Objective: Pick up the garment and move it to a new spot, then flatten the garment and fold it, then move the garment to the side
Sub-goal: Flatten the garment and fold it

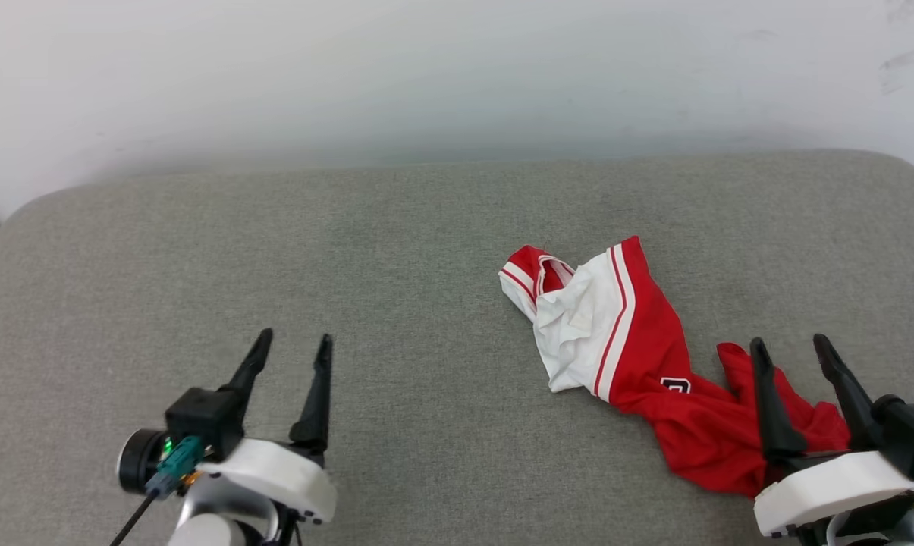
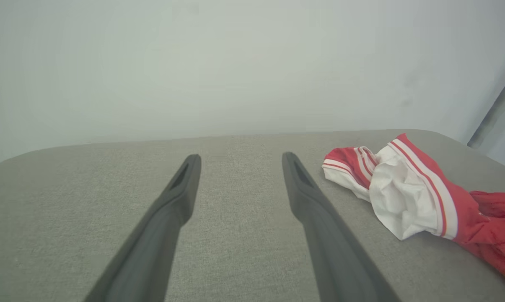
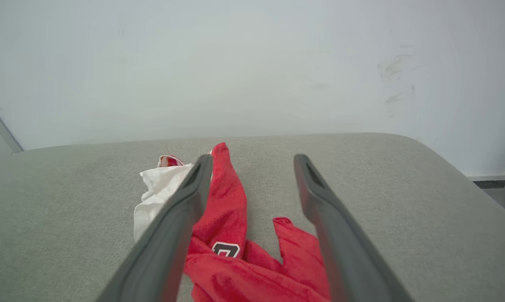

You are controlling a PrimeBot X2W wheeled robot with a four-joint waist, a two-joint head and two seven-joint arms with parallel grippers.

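Over the grey padded surface [image 1: 350, 243] we are hovering left gripper [image 1: 295, 337] and right gripper [image 1: 789, 341] spread and empty, the red jersey [image 1: 639, 341] lying by the right edge, running diagonally inward from the nearer right gripper.

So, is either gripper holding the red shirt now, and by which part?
Nothing is held. The right gripper stands open over the red end of the garment; the left gripper is open, apart from it.
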